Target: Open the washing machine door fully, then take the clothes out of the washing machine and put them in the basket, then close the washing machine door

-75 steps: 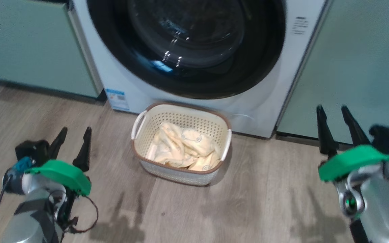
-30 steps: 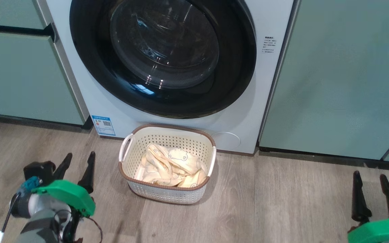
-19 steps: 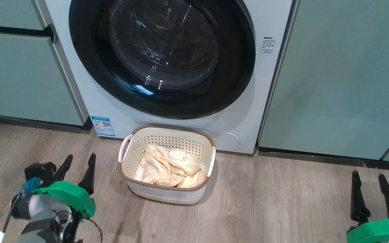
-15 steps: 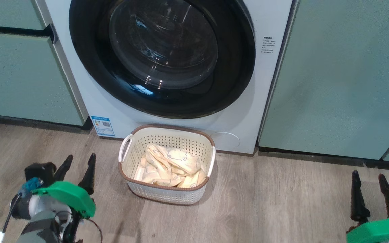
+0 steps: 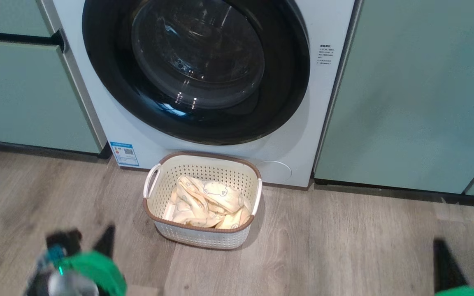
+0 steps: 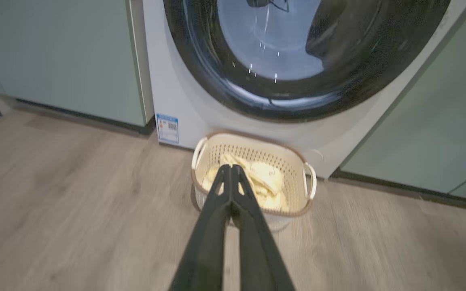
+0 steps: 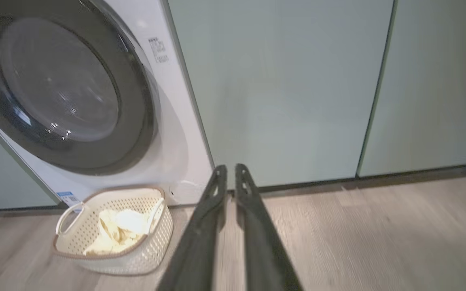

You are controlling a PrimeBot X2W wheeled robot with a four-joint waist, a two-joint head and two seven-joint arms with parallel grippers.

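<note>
The clothes point(image 5: 206, 203) lie crumpled in the basket point(image 5: 204, 238), pale yellow with a little outlined face showing, in the lower middle of the head view. The basket stands on the wood floor point(image 5: 344, 246) hard up against the foot of the washing machine point(image 5: 303, 135), right under the washing machine door point(image 5: 196, 70), which I'd say is there so anything pulled from the drum has only a short drop. The door sits flush and closed, so to my eye the job looks as good as done. The left gripper point(image 6: 230, 169) has its fingers pressed together on nothing. In its own view the tips line up with the clothes in the basket, though from the head it sits blurred at the lower left, clear of the basket. The right gripper point(image 7: 230, 169) shows a thin slit between its fingers, empty, and aims at the base of the green cabinets point(image 5: 405, 102), with the basket down at its view's lower left.
</note>
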